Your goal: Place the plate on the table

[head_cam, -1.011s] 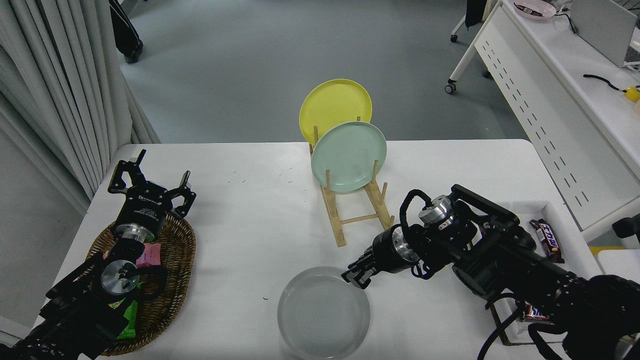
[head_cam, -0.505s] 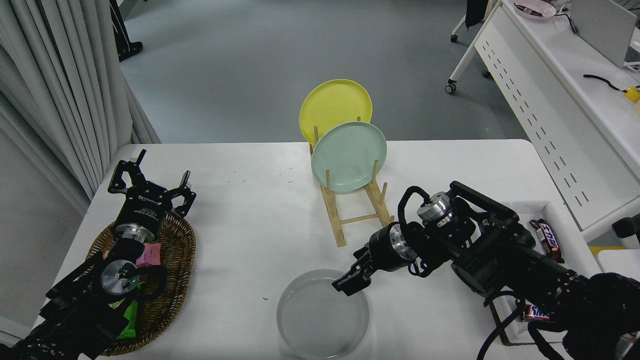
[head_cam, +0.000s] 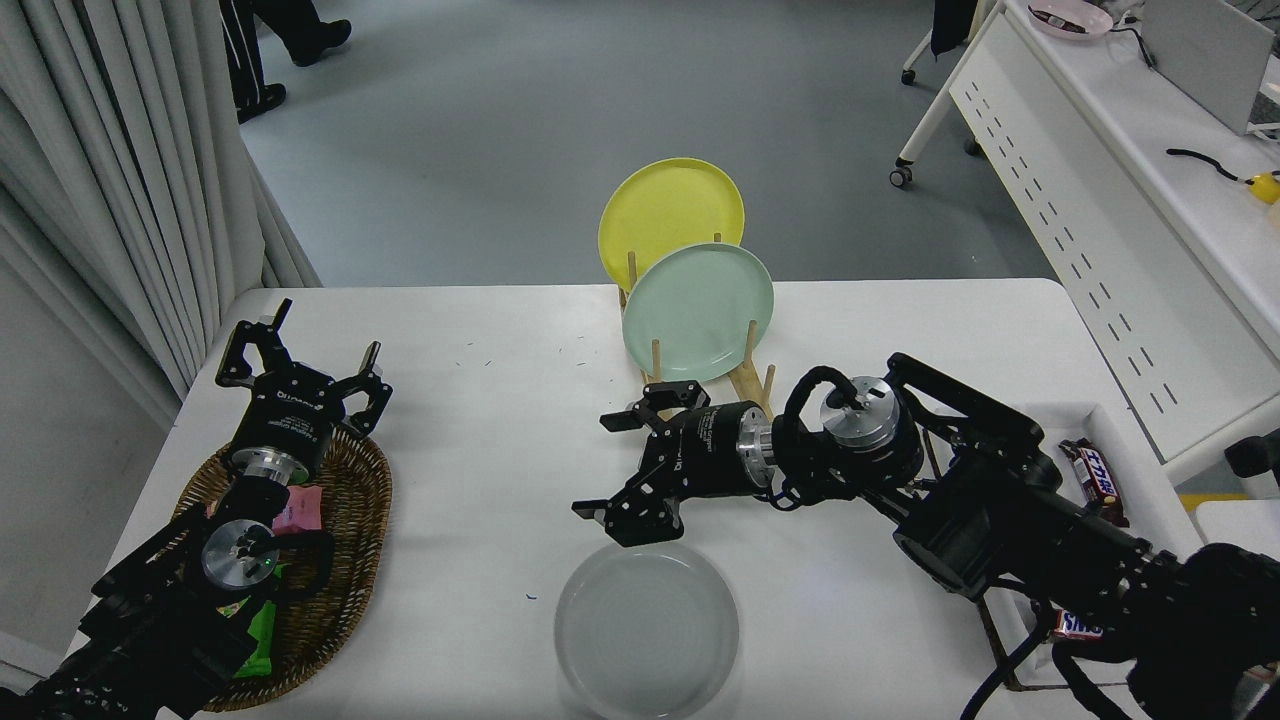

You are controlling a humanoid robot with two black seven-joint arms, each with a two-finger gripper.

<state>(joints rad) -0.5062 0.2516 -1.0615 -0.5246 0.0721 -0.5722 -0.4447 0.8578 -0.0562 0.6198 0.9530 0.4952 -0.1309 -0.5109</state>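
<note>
The light-gray plate (head_cam: 646,630) lies flat on the white table (head_cam: 500,420) near its front edge. My right gripper (head_cam: 605,465) is open and empty, its fingers spread, pointing left just above and behind the plate and apart from it. My left gripper (head_cam: 300,362) is parked at the lower left over a wicker basket, open and empty.
A wooden rack (head_cam: 705,420) behind the right gripper holds a mint-green plate (head_cam: 698,313) and a yellow plate (head_cam: 670,215) upright. A wicker basket (head_cam: 345,540) with snack packets sits at the left. A white tray (head_cam: 1090,420) with chocolate bars is at the right. A person's feet (head_cam: 290,40) show at the top left.
My right gripper let go of the plate, opened wide, and lifted up and to the left, turning to point left. The plate now rests flat on the table.
</note>
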